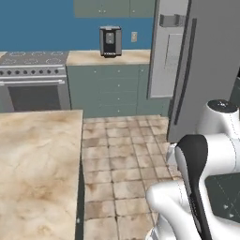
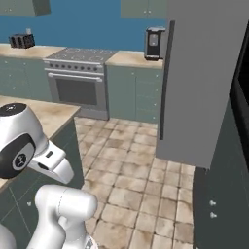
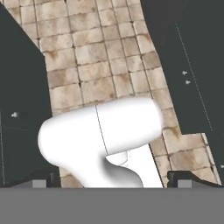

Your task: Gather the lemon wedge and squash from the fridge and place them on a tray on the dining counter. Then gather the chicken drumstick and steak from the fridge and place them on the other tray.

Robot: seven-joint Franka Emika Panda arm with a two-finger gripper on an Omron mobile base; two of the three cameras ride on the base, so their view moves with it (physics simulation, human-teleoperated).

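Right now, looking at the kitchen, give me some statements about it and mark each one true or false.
1. A coffee machine stands on the counter beside the stove. True.
2. The fridge stands wide open. False: its doors are shut.
3. The floor is wooden planks. False: it is tan tile.
4. The gripper holds a lemon wedge. False: it is open, holding nothing.
5. A toaster sits on the far counter. True.
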